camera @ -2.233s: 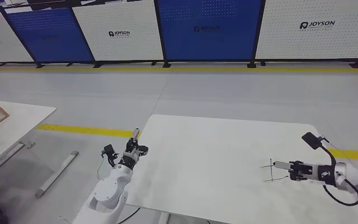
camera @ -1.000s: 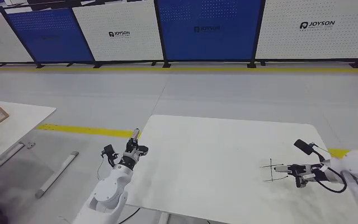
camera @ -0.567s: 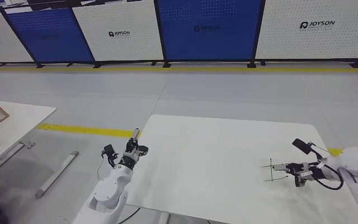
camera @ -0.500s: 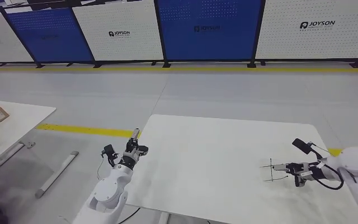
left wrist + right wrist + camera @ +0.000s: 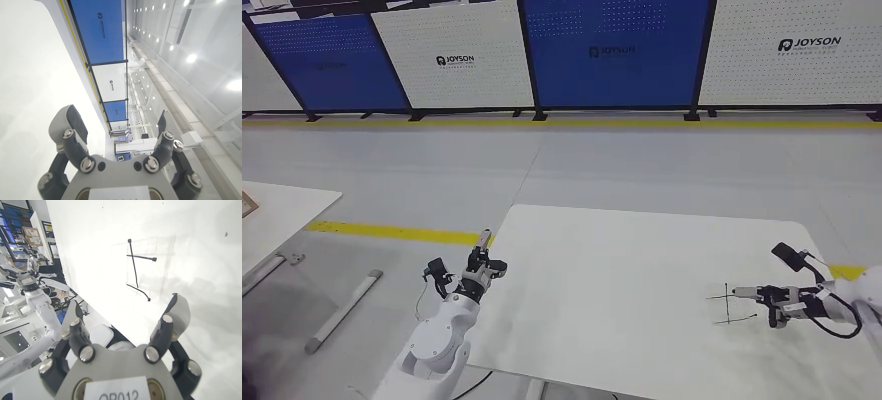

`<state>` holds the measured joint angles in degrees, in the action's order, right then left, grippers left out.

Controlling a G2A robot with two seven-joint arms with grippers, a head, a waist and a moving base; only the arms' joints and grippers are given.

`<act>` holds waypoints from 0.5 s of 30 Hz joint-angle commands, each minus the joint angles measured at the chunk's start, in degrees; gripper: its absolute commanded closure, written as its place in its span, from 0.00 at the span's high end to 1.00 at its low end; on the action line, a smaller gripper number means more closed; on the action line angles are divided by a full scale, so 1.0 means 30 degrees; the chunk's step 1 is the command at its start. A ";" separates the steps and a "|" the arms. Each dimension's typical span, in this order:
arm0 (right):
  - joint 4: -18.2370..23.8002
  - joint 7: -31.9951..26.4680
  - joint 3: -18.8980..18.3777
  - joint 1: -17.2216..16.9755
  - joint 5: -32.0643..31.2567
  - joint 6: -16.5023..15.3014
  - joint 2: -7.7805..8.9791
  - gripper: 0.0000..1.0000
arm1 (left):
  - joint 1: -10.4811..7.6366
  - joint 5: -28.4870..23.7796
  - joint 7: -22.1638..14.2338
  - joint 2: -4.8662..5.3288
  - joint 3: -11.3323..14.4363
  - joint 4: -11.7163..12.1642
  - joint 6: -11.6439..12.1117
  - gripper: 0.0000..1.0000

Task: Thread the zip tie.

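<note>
tabletop (image 5: 622, 260), white with rounded corners, begins at its left edge, and the left gripper (image 5: 482, 242) sits right at that edge, pointing toward the far side. its jaws stand wide apart, with only air between the ribbed pads (image 5: 79, 121). from there a broad stretch of plain white surface runs rightward across the middle of the table to the zip ties (image 5: 729, 305). these three thin black ties lie flat in the table's right half, well in from the far edge and nearer the right edge than the left. a long tie (image 5: 133, 263) is crossed near its head by a shorter tie (image 5: 141, 257), and a curved tie (image 5: 139, 291) lies by the long one's tail. whether the curved one touches that tail cannot be told. the right gripper (image 5: 742, 294) is just beside the ties on their right, aimed leftward at them. its jaws are spread wide and hold nothing, and the fingertips (image 5: 174, 298) stop short of the curved tie's head. the table's right edge lies close behind this gripper.
</note>
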<state>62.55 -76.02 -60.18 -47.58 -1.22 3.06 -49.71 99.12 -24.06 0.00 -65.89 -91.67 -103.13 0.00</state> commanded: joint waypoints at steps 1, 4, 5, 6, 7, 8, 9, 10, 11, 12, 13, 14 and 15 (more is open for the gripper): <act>0.0099 0.0344 -0.0044 -0.0089 -0.0185 0.0511 0.0026 1.00 | 0.0000 0.0000 0.0000 0.0000 0.0000 0.0000 0.0000 1.00; 0.0335 0.0341 -0.0221 -0.0251 -0.0249 0.0691 0.0105 0.64 | 0.0000 0.0000 0.0000 0.0000 0.0000 0.0000 0.0000 1.00; 0.0419 0.0316 -0.0311 -0.0318 -0.0266 0.0763 0.0143 0.60 | 0.0000 0.0000 0.0000 0.0000 0.0000 0.0000 0.0000 1.00; 0.0486 0.0300 -0.0369 -0.0366 -0.0325 0.0831 0.0174 0.48 | 0.0000 0.0000 0.0000 0.0000 0.0000 0.0000 0.0000 1.00; 0.0573 0.0261 -0.0423 -0.0412 -0.0377 0.0888 0.0204 0.41 | 0.0000 0.0000 0.0000 0.0000 0.0000 0.0000 0.0000 1.00; 0.0675 0.0132 -0.0463 -0.0462 -0.0503 0.0991 0.0245 0.41 | 0.0000 0.0000 0.0000 0.0000 0.0000 0.0000 0.0000 1.00; 0.0740 0.0040 -0.0475 -0.0477 -0.0671 0.1133 0.0276 0.40 | 0.0000 0.0000 0.0000 0.0000 0.0000 0.0000 0.0000 1.00; 0.0826 -0.0007 -0.0486 -0.0505 -0.0752 0.1272 0.0295 0.38 | 0.0000 0.0000 0.0000 0.0000 0.0000 0.0000 0.0000 1.00; 0.0909 -0.0135 -0.0448 -0.0540 -0.0878 0.1403 0.0311 0.39 | 0.0000 0.0000 0.0000 0.0000 0.0000 0.0000 0.0000 1.00; 0.0977 -0.0158 -0.0423 -0.0541 -0.1031 0.1623 0.0323 0.40 | 0.0000 0.0000 0.0000 0.0000 0.0000 0.0000 0.0000 1.00; 0.0997 -0.0164 -0.0397 -0.0552 -0.1068 0.1764 0.0322 0.41 | 0.0000 0.0000 0.0000 0.0000 0.0000 0.0000 0.0000 1.00; 0.0994 -0.0185 -0.0371 -0.0543 -0.1096 0.1838 0.0318 0.41 | 0.0000 0.0000 0.0000 0.0000 0.0000 0.0000 0.0000 1.00; 0.0934 -0.0221 -0.0341 -0.0517 -0.1111 0.1891 0.0312 0.41 | 0.0000 0.0000 0.0000 0.0000 0.0000 0.0000 0.0000 1.00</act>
<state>65.50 -76.62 -61.27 -49.21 -4.55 8.62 -48.76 99.12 -24.06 0.00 -65.89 -91.67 -103.13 0.00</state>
